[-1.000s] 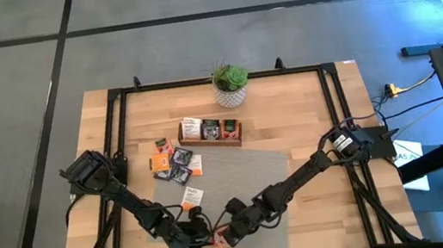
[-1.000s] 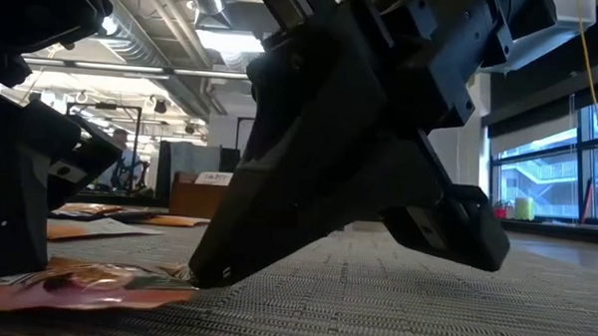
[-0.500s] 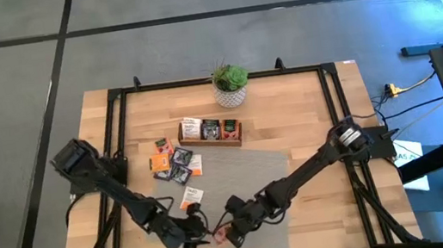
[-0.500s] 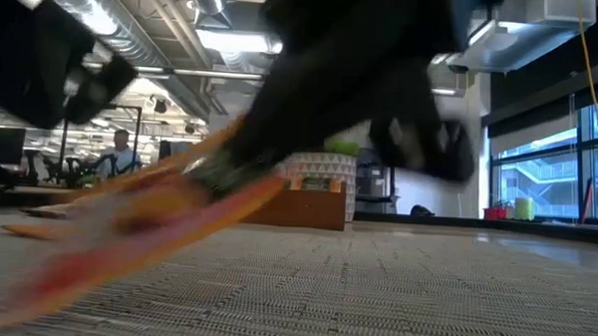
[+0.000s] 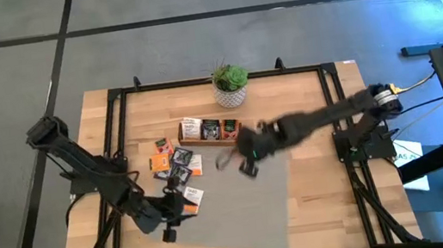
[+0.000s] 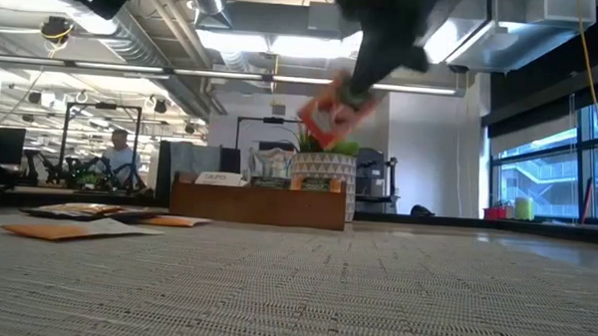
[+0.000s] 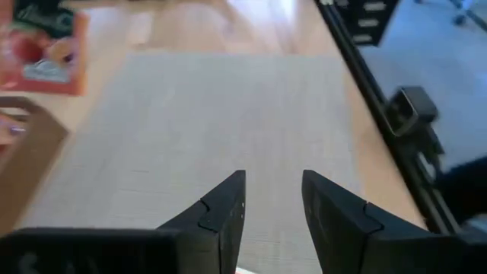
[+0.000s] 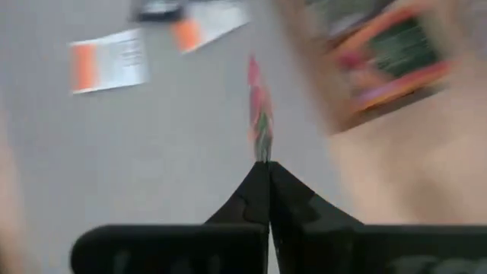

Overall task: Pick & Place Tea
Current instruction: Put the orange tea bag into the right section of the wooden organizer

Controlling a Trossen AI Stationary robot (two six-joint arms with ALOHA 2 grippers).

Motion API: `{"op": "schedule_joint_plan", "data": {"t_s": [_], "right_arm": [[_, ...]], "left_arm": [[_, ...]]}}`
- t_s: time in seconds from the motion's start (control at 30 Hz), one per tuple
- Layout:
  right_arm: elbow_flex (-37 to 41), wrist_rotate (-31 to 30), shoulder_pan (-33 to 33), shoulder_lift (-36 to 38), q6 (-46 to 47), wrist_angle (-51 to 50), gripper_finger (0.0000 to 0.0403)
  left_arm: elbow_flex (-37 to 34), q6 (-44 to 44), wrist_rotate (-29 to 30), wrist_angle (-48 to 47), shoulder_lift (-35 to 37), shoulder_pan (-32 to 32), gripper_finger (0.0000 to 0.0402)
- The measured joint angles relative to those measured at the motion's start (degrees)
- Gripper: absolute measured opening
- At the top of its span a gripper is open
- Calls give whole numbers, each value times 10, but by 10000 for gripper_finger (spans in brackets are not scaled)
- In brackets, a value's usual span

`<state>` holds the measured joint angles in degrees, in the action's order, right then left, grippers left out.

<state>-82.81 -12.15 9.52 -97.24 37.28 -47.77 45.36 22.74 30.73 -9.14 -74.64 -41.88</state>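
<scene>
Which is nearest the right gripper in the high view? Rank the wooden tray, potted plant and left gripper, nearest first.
From the right gripper, over the mat:
1. Wooden tray, just beyond it.
2. Potted plant, at the table's far edge.
3. Left gripper, toward the near left.

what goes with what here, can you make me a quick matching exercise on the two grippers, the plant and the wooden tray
1. right gripper
2. left gripper
3. potted plant
4. wooden tray

a. at the table's far edge
b. open, holding nothing
c. shut on an orange-red tea packet
d. holds packets upright, in front of the plant

Pairs: 1-c, 2-b, 3-a, 4-d
</scene>
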Motion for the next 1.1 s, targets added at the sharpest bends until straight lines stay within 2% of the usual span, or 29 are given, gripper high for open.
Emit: {"op": "schedule_joint_plan", "data": {"t_s": [0.2,0.37,0.6,0.7,1.1], "right_arm": [[0,29,-133,-9,-196,-9,1],[0,32,-189,-13,-265,-11,1],[0,44,-194,-19,-286,-11,2],[0,67,-190,-31,-288,-5,2],[0,73,-190,-68,-335,7,4]], "left_arm": [[0,8,12,-50,27,28,127],[0,25,2,-97,27,61,127],[0,37,-51,-145,27,104,127],[0,37,-65,-147,27,114,127],[1,35,-66,-151,27,130,127]]}}
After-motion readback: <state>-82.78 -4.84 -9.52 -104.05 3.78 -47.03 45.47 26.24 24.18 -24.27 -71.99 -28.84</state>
